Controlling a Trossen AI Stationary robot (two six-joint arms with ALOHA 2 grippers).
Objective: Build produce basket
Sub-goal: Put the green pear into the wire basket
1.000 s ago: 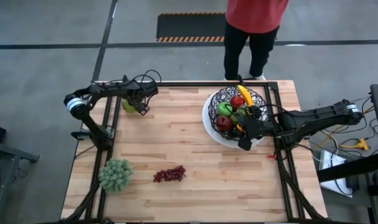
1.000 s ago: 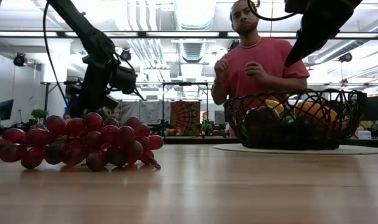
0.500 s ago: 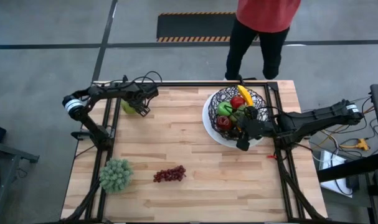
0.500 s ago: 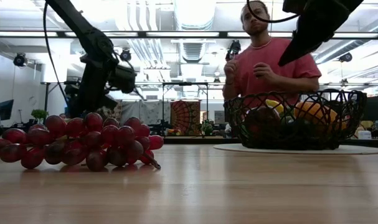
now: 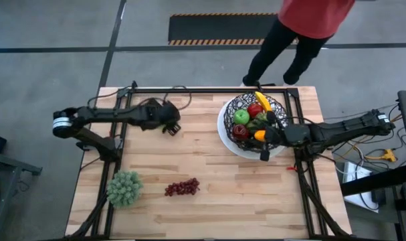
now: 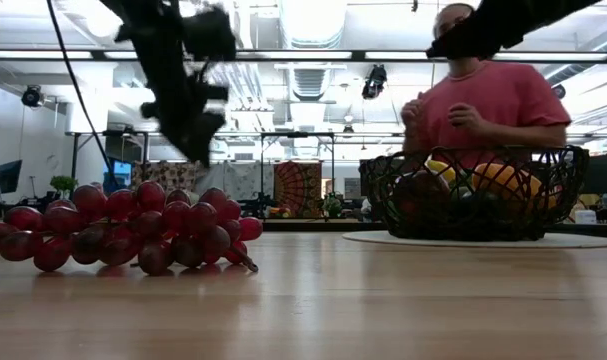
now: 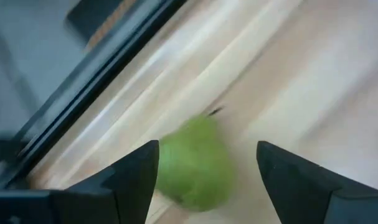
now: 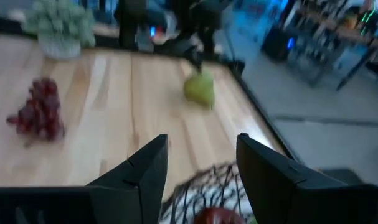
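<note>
1. Wooden table (image 5: 209, 167) – a person in a red top (image 5: 310, 17) stands at its far edge, behind the basket (image 5: 224, 127).
2. Risk – missed grasp. The left gripper (image 5: 170, 127) is over the far left part of the table with its fingers apart. The pear (image 7: 195, 165) shows between them, but with a clear gap to one finger. Closing or lifting now would likely leave the fruit behind.
3. Risk – roll-off. The pear lies near the table's far edge rail. A nudge from one finger could push it against or past the rail.
4. Risk – collision. The right gripper (image 5: 266, 144), fingers apart and empty, hovers over the near rim of the basket. A delivery from the left arm could meet it there.
5. Pear: smooth, green, rounded body tapering to a short dark stem. It looks rigid and slippery, so a centred grip is advised.
6. Basket, far right: black wire mesh on a white plate, holding red and green apples and a banana.
7. Outstanding: red grapes (image 5: 182, 187), near centre.
</note>
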